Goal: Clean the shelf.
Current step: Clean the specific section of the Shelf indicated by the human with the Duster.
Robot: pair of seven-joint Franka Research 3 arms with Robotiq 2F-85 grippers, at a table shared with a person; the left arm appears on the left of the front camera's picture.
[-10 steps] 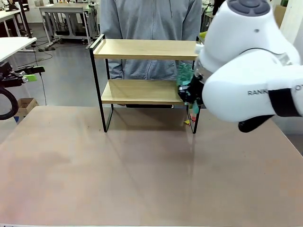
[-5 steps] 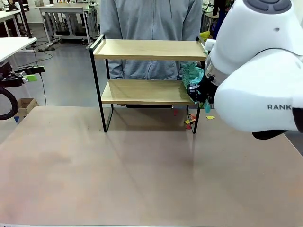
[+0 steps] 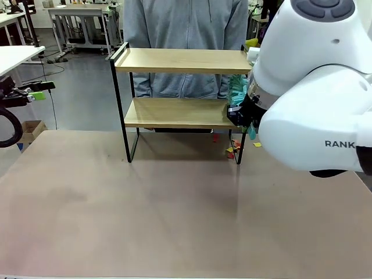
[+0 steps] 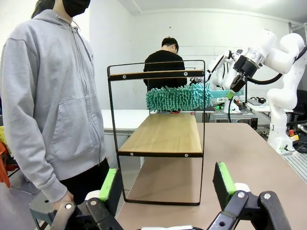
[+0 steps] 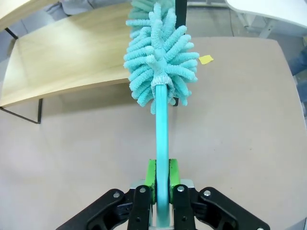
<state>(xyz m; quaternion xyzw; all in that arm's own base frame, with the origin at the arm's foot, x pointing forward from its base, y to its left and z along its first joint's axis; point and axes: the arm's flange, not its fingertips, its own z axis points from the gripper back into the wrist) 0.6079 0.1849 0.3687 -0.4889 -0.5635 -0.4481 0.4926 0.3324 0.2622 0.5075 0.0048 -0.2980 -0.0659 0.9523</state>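
The shelf (image 3: 174,60) stands at the table's far side, two light wooden boards in a black frame. My right gripper (image 5: 162,181) is shut on the teal handle of a fluffy teal duster (image 5: 160,52). The duster head (image 4: 180,97) hovers just above the right end of the lower board (image 4: 165,133). In the front view the duster (image 3: 237,88) shows at the shelf's right post, beside my right gripper (image 3: 243,115). My left gripper (image 4: 165,184) is open and empty, off the table's left side (image 3: 42,90), facing the shelf's end.
Small coloured paper scraps (image 3: 232,150) lie on the table under the shelf's right end, with a yellow scrap (image 5: 206,59) just outside it. A person in a grey hoodie (image 3: 186,23) stands close behind the shelf. The near table (image 3: 174,215) is bare.
My right arm has carried the duster rightward along the lower board to its right end. A red and a yellow scrap have appeared on the table there. The left arm has not moved.
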